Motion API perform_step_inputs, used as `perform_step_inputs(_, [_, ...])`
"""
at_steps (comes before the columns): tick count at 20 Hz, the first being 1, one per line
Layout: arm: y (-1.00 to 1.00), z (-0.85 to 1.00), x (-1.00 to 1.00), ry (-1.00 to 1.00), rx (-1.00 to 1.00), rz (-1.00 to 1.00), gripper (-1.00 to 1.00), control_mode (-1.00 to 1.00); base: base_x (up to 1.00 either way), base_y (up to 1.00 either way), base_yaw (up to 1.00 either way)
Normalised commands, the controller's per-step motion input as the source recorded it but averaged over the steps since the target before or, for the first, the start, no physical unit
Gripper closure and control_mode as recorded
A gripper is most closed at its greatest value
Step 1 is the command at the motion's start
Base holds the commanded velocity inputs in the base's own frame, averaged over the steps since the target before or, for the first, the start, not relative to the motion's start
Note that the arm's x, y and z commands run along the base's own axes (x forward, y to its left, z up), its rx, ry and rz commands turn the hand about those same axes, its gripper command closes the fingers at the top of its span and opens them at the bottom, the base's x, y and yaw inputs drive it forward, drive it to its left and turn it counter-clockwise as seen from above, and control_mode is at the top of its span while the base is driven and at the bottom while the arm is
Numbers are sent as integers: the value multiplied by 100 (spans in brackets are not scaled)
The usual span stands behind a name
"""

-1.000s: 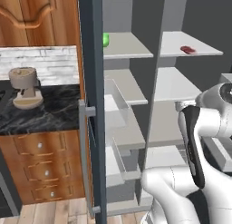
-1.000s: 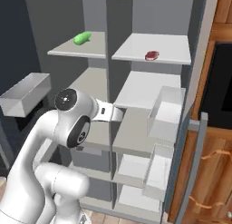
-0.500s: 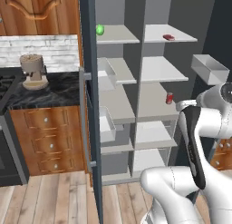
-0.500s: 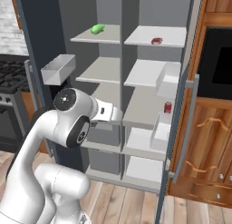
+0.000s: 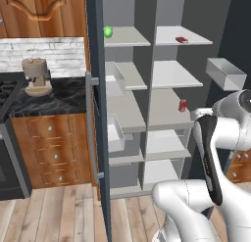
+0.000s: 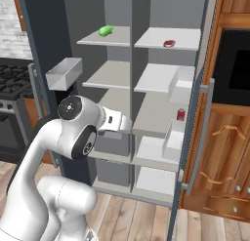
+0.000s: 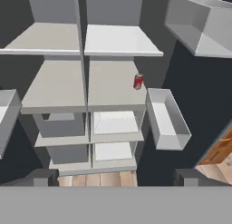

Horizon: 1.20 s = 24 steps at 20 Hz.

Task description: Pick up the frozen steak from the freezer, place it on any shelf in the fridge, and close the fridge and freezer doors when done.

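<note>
Right base view puts frozen steak (image 6: 169, 42) on fridge (image 6: 161, 108) top shelf, tool (image 7: 113, 177) released and empty, so placing looks done; next, swinging doors (image 6: 197, 132) shut.

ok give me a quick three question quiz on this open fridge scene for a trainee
1. Pick one: the steak lies on which shelf of the fridge? A top, B second, C bottom.
2. Fill in: the green item lies on the ___ shelf of the freezer.
3. True or false: the red can stands in the freezer.
Key: 1 A; 2 top; 3 false, it stands in the fridge.
</note>
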Motion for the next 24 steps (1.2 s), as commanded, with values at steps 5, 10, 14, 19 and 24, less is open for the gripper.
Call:
perform_step_inputs(5, [64, 0, -88, -16, 0, 11, -100, -100, 0, 0, 0])
perform_step_inputs(10, [100, 12, -99, -26, 0, 9, -100, -100, 0, 0, 0])
perform_step_inputs(14, [100, 14, -97, -23, 0, 0, -100, -100, 0, 0, 0])
perform_step_inputs(19, [100, 0, -63, -19, 0, 0, -100, -100, 0, 0, 0])
perform_step_inputs(24, [100, -14, -14, -21, 0, -2, -100, -100, 0, 0, 0])
